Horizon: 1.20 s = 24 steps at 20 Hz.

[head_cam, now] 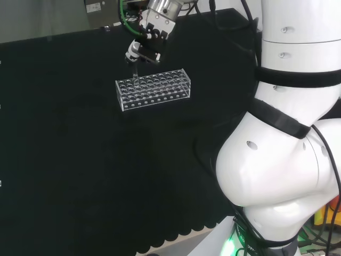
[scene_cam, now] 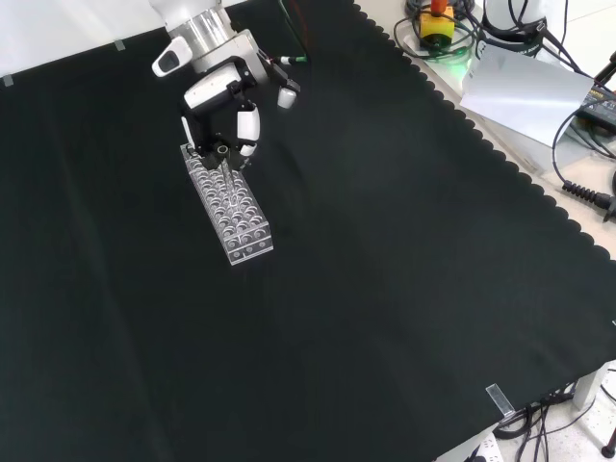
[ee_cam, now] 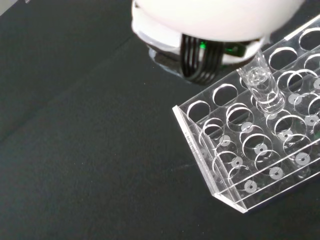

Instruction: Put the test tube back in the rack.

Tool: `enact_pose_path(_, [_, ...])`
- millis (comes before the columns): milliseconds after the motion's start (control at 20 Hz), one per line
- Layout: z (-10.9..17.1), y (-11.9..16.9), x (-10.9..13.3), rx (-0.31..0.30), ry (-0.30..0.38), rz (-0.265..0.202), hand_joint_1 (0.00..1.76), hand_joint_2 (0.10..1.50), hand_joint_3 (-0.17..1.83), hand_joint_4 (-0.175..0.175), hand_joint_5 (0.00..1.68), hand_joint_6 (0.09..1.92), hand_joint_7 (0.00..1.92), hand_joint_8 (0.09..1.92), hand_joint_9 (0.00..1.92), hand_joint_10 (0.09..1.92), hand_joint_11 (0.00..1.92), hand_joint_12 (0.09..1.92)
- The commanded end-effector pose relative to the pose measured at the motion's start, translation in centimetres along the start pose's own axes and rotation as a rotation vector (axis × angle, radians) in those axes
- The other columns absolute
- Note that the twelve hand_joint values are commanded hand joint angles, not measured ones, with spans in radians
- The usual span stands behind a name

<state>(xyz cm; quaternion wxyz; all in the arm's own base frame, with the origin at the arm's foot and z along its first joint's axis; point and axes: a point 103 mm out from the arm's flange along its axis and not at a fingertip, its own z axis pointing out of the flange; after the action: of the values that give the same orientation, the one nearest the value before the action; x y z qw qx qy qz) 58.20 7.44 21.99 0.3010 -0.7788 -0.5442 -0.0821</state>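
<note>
Test tube (ee_cam: 264, 89): clear glass, standing upright with its lower end inside a hole near one end of the rack, right of centre in the wrist view; upper left of the head view
Rack (head_cam: 154, 90): clear plastic, many round holes in rows, lying flat on the black cloth (scene_cam: 385, 289); the rest of its holes look vacant
Hand (head_cam: 145, 49): hangs over the rack's left end in the head view, fingers curled in around the tube's top, so it seems to be steadying the tube for lowering
Why so: gripped from above, the tube stays plumb over its hole
Edges: hole rims sit close together; a tilt could catch one
Open room: bare cloth on every side of the rack, nothing near to knock
</note>
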Motion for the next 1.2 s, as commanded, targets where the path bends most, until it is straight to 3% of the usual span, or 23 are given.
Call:
enact_pose_path(50, [-0.3, 0.1, -0.5, -0.002, 0.002, 0.008, 1.43, 0.71, 0.5, -0.175, 1.33, 0.24, 1.36, 0.75, 1.34, 0.47, 1.19, 0.93])
enact_pose_path(1200, [3.1, 1.9, -1.0, 0.045, -0.036, 0.025, 1.43, 0.71, 0.5, -0.175, 1.33, 0.23, 1.36, 0.75, 1.34, 0.47, 1.19, 0.93])
